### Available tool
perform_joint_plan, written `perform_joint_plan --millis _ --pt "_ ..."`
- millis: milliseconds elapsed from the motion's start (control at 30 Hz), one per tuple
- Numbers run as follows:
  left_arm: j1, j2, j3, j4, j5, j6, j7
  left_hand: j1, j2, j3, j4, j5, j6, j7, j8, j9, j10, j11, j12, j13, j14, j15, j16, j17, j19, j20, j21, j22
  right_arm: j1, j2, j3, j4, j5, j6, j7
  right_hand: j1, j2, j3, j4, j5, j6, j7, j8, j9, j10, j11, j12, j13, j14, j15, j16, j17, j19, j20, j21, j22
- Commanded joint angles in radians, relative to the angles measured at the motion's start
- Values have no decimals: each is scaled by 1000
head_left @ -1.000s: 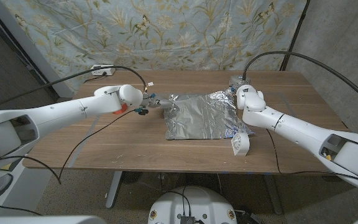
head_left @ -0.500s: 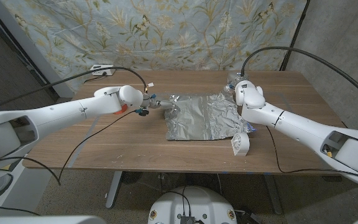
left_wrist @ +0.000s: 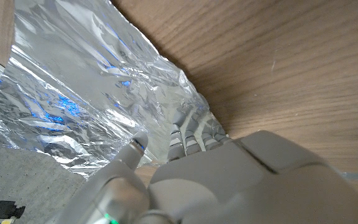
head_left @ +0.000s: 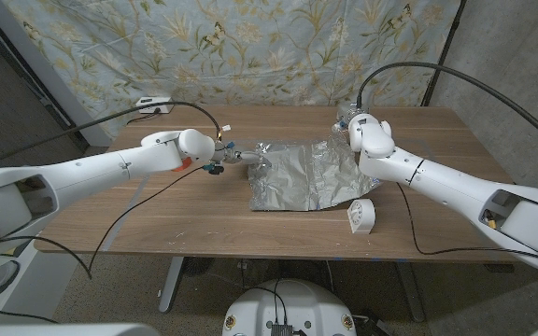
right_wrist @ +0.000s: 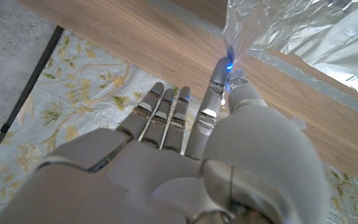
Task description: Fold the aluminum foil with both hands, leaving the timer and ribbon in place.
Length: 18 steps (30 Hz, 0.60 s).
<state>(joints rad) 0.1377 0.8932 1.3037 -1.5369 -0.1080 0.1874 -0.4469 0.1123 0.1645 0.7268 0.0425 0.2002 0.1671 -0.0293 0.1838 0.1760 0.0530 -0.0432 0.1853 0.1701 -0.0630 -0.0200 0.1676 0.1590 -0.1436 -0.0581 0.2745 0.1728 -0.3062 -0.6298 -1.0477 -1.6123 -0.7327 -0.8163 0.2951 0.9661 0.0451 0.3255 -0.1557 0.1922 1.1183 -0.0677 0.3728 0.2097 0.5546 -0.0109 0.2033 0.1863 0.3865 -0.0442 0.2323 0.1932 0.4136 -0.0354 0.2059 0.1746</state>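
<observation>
The left hand is resting its open fingers on the aluminum foil's left edge while the right hand (right_wrist: 229, 93) is lifting the far right corner, likely to fold it.

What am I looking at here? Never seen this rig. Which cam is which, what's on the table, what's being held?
It is a stationary two-armed robot with five-finger hands at a wooden table. The wide picture comes from its head camera; the other two come from cameras on each wrist, looking along the back of that hand. On the table lie a sheet of aluminum foil and a small white timer at its near right corner. The left hand has its fingers on the foil's left edge. The right hand pinches the far right corner and holds it lifted off the table.
</observation>
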Motion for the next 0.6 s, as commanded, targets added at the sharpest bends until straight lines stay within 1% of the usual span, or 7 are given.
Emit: perform_joint_plan --millis 33,333,367,433,467,600 --pt "10 7 0 -9 -3 -1 15 14 4 3 -7 5 5 -8 0 4 10 5 8 7 11 1 9 5 40 30 3 6 29 18 -15 -22 -23 -18 61 12 -3 -8 0 -4 6 7 -2 2 -1 6 -3 1 -1 -27 0 3 2 4 0 2" --pt "17 16 -1 -25 -5 0 27 18 5 2 -11 5 5 -6 -1 4 10 4 8 7 11 1 8 5 41 31 1 6 52 49 -41 -54 -70 -96 104 18 1 -10 0 -5 4 16 -3 6 3 9 -4 1 5 -17 1 3 5 8 1 2" --pt "17 18 -1 -27 -5 -2 27 18 5 2 -11 5 5 -7 -1 4 9 4 8 7 11 1 8 5 41 31 1 6 54 50 -42 -60 -71 -103 108 19 2 -10 0 -5 3 16 -4 7 3 12 -4 1 5 -15 1 4 5 8 1 2" --pt "19 22 0 -32 -6 -3 28 19 6 3 -12 5 4 -8 -1 4 9 5 8 7 11 1 8 5 41 31 0 6 58 49 -46 -70 -77 -110 115 21 3 -10 0 -5 4 26 -3 9 3 14 -5 1 6 -13 1 4 6 9 1 2" --pt "21 25 -1 -42 -5 11 34 19 6 3 -12 5 4 -8 -1 4 9 6 7 7 11 1 8 5 41 32 0 6 60 51 -48 -71 -80 -115 118 21 4 -11 0 -6 4 27 -3 10 3 14 -5 1 7 -12 1 4 8 11 2 2" --pt "25 36 -2 -60 -8 20 41 21 7 3 -14 6 4 -6 -1 4 9 6 8 7 11 1 8 5 42 31 -1 6 62 52 -52 -81 -82 -124 127 24 6 -11 -1 -6 3 28 -3 11 3 17 -5 1 7 -8 1 4 8 11 2 3"
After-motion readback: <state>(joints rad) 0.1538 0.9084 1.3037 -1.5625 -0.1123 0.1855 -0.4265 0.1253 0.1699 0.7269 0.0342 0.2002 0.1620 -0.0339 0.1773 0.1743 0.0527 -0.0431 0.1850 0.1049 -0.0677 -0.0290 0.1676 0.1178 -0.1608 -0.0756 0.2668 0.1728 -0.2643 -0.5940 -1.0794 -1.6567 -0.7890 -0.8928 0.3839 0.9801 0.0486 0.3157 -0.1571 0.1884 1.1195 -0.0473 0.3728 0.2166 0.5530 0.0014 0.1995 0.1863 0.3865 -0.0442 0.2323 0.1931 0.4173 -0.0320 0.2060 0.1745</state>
